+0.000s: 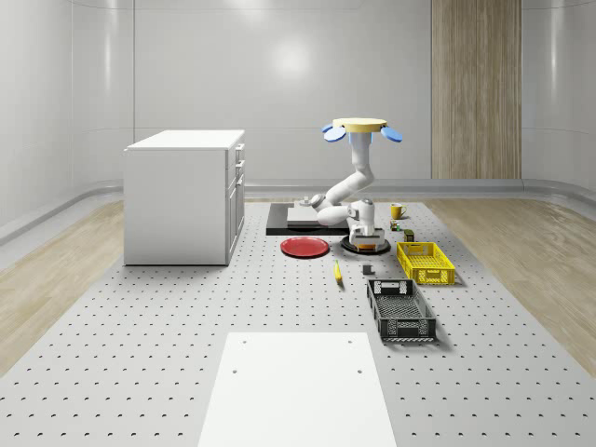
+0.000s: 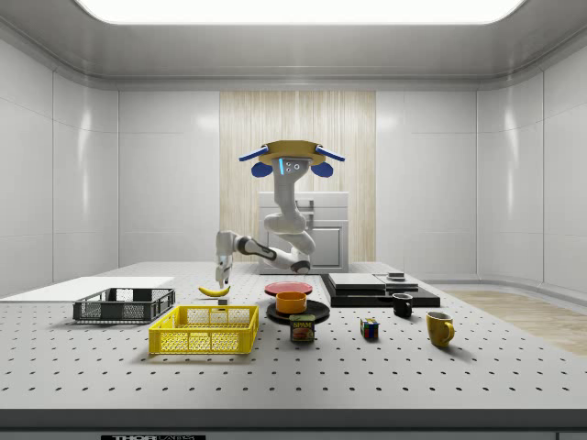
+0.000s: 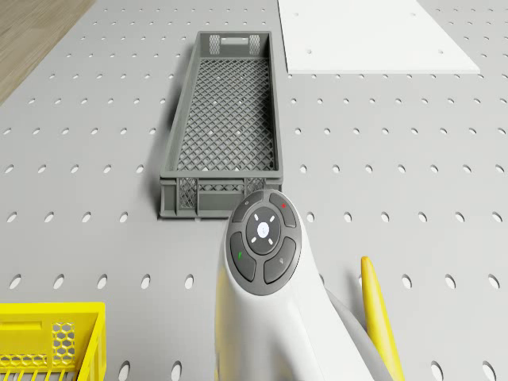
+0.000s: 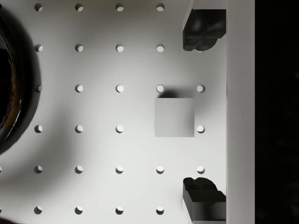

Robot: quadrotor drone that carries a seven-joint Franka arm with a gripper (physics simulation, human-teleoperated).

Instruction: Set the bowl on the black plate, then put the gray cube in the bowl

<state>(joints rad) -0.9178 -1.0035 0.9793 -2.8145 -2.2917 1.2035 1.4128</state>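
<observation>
We see a matt gray perforated metal table (image 4: 117, 149), a matt gray smooth cube (image 4: 174, 117), and a glossy black round plate (image 4: 11, 93).

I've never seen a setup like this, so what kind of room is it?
Probably a simulated robotics test lab: a large perforated table in a bare white-walled room, scattered with practice items like a yellow crate and an orange bowl, while a drone hovers above it, its arm reaching down.

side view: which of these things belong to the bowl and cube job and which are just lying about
Job:
orange bowl, already on the black plate
gray cube
gripper, open above the cube; drone hovering over the table

Lying about:
red plate
banana
yellow crate
dark crate
Spam can
Rubik's cube
black mug
yellow mug
</observation>
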